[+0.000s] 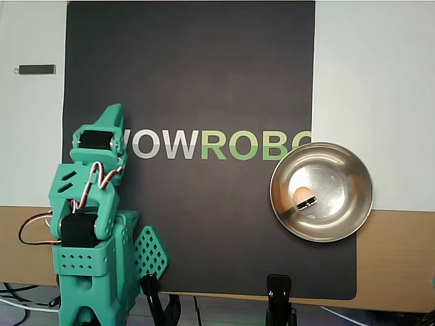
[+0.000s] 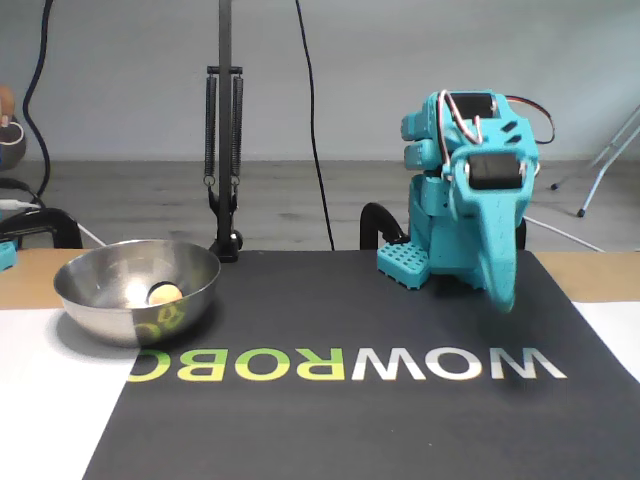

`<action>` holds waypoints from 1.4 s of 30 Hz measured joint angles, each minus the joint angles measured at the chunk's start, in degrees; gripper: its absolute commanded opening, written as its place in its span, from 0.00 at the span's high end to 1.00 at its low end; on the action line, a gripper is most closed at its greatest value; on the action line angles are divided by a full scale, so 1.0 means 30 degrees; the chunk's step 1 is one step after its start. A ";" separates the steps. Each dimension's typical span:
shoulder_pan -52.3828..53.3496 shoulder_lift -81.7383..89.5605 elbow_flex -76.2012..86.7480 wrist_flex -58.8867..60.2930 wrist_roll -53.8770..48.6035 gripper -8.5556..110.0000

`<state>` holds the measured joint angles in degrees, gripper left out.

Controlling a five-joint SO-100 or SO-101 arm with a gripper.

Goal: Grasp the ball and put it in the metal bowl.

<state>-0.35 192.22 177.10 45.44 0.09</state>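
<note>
The tan ball [image 1: 301, 195] [image 2: 165, 293] lies inside the shiny metal bowl [image 1: 353, 173] [image 2: 95, 295], which stands at the mat's edge. My teal gripper [image 1: 113, 113] [image 2: 505, 297] is folded back over the arm's base, far from the bowl. Its fingers are together with nothing between them, tips pointing down at the mat beside the white "W".
A black mat [image 1: 204, 75] printed WOWROBO covers the middle of the white and wood table. A small dark stick [image 1: 37, 68] lies at the back left in the overhead view. A black lamp stand [image 2: 224, 150] and clamps [image 1: 279, 295] sit along the table edge near the arm's base.
</note>
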 measured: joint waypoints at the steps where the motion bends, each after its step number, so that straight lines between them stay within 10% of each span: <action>1: 0.0000 0.0000 0.0000 0.0117 0.0000 0.93; 42: -0.0029 0.0000 0.0000 0.0322 0.0000 0.92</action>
<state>-0.44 192.22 177.10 46.41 0.09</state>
